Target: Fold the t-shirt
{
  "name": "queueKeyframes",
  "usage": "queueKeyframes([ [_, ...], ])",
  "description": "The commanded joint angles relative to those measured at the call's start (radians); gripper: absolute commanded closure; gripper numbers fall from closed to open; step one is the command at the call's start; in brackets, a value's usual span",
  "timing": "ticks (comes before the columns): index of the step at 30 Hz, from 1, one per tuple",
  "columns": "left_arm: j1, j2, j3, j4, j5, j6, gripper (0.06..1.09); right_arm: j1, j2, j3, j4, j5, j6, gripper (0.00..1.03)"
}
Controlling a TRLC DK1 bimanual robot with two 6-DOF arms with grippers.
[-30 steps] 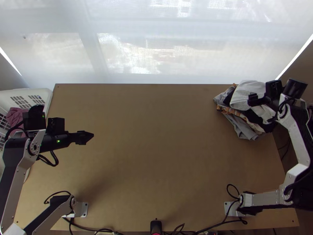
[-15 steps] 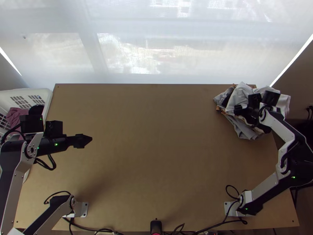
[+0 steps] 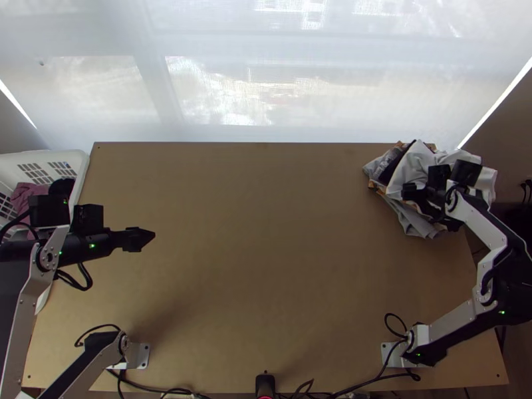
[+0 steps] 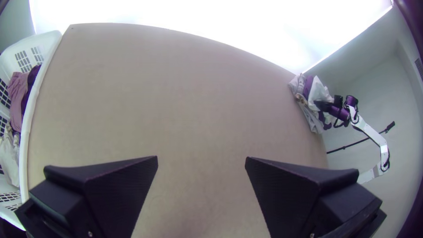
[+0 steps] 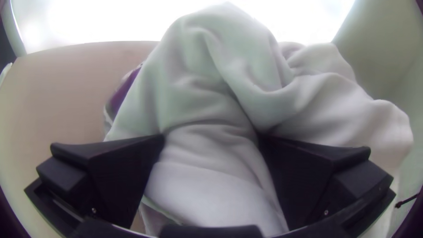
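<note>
Light wooden table (image 3: 266,266), heap of clothes (image 3: 415,163) (rumpled), far right corner

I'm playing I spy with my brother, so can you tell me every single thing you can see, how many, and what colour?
Table: one, light brown, in the middle.
Blind: one, whitish, beyond the table's far edge.
Basket: one, white, at the table's left.
Clothes in basket: mauve, dark and whitish; can't count them.
Clothes pile: one, grey, dark and orange, table's far right.
Pale cloth: one, bunched on the pile.
Small device: one, black, near edge.
Cables: several, black, near edge.
Arms: two, silver and black, left and right.
Grippers: two, black; left above the table, right at the pale cloth.
</note>
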Motion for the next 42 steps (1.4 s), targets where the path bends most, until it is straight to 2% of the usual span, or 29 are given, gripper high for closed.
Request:
queueKeyframes([
  [1, 0.004, -0.029, 0.012, 0.033, -0.005, -0.003, 0.11, 0.030, -0.223, 0.037, -0.004, -0.009, 0.024, 0.05],
  [8, 0.004, -0.092, -0.011, 0.038, -0.013, 0.043, 0.11, 0.113, -0.381, 0.109, -0.059, -0.009, 0.078, 0.05],
  [11, 0.004, -0.134, -0.019, 0.046, -0.057, 0.063, 0.11, 0.174, -0.485, 0.098, -0.052, -0.006, 0.072, 0.05],
  [14, 0.006, -0.206, -0.064, 0.125, -0.122, 0.066, 0.11, 0.228, -0.594, 0.046, -0.050, -0.005, 0.073, 0.05],
  [22, 0.043, -0.408, -0.294, 0.359, -0.248, 0.076, 0.11, 0.352, -0.957, -0.276, -0.107, 0.014, 0.182, 0.05],
  [25, 0.070, -0.552, -0.409, 0.481, -0.288, 0.072, 0.11, 0.404, -1.102, -0.388, -0.127, 0.058, 0.164, 0.05],
  [28, 0.081, -0.723, -0.519, 0.598, -0.326, 0.069, 0.11, 0.416, -1.191, -0.483, -0.156, 0.097, 0.200, 0.05],
  [32, 0.092, -0.962, -0.682, 0.744, -0.350, 0.072, 0.11, 0.421, -1.427, -0.707, -0.039, 0.181, 0.222, 0.05],
  [34, 0.099, -0.936, -0.679, 0.698, -0.366, 0.067, 0.11, 0.427, -1.497, -0.784, -0.047, 0.230, 0.216, 0.05],
  [36, 0.107, -0.956, -0.726, 0.722, -0.366, 0.072, 0.11, 0.430, -1.562, -0.847, -0.050, 0.239, 0.161, 0.05],
  [38, 0.107, -0.953, -0.751, 0.704, -0.366, 0.072, 0.11, 0.430, -1.606, -0.905, -0.030, 0.288, 0.144, 0.05],
  [39, 0.106, -0.954, -0.766, 0.708, -0.364, 0.072, 0.11, 0.430, -1.632, -0.927, -0.030, 0.299, 0.158, 0.05],
  [42, 0.102, -0.953, -0.800, 0.701, -0.363, 0.061, 0.11, 0.435, -1.731, -0.954, -0.004, 0.299, 0.282, 0.05],
])
